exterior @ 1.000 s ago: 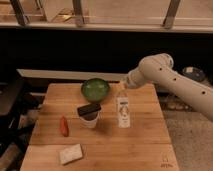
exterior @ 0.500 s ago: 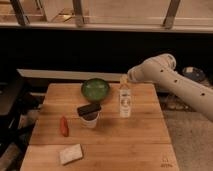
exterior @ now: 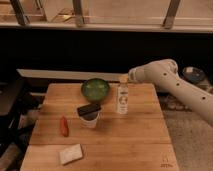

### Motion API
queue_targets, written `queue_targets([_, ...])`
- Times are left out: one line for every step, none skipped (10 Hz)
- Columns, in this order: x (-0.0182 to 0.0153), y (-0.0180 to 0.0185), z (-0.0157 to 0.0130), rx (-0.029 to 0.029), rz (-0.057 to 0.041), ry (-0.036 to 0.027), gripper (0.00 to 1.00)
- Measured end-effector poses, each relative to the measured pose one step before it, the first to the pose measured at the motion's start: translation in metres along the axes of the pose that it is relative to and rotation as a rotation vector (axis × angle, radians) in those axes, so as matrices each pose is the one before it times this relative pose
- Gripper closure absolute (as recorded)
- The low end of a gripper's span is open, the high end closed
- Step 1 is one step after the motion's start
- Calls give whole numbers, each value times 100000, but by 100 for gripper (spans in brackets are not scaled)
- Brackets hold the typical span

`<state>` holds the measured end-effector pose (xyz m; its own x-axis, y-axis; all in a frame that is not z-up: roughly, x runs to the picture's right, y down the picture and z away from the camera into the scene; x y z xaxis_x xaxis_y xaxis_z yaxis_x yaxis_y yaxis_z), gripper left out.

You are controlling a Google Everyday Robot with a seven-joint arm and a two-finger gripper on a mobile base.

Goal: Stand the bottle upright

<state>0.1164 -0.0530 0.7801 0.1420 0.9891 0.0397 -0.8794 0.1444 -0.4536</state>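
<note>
The bottle [exterior: 122,98] is slim and whitish with a white cap and a pale label. It stands upright over the back right part of the wooden table [exterior: 115,145], just right of the green bowl [exterior: 95,89]. My gripper [exterior: 126,78] reaches in from the right on the white arm [exterior: 170,82] and is shut on the bottle's cap end. I cannot tell whether the bottle's base rests on the table or hangs just above it.
A white cup with a black lid [exterior: 90,115] stands left of the bottle, in front of the bowl. A red-orange vegetable [exterior: 64,126] lies at the left and a white sponge [exterior: 70,154] near the front edge. A dark round object [exterior: 192,74] sits off the table at the right.
The bottle has moved toward the back of the table with the gripper at its cap, and it stands straighter now. The other objects have not moved.
</note>
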Motion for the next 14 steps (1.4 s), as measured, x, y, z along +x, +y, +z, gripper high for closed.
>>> queue_targets([-37, -76, -92, -624, 108, -745, 100])
queue_targets([9, 3, 7, -1, -29, 15, 100])
queue_targets([-26, 95, 68, -113, -123, 53, 100])
queue_targets([-40, 86, 48, -103, -96, 13, 100])
queue_targets([18, -35, -13, 40, 32, -4, 100])
queue_targets([-31, -41, -60, 39, -2, -129, 100])
queue_targets([-255, -154, 87, -90, 229, -1048, 100])
queue_targets([-387, -252, 193, -396, 514, -1757, 100])
queue_targets([-527, -631, 313, -498, 854, -2859, 100])
queue_targets([-19, -1050, 283, 795, 63, -1456, 100])
queue_targets([170, -863, 290, 850, -192, -697, 100])
queue_targets([214, -1098, 386, 1169, -533, -980, 100])
queue_targets([17, -804, 352, 377, 263, -1470, 100])
queue_targets([-66, -393, 176, 167, 19, -898, 100])
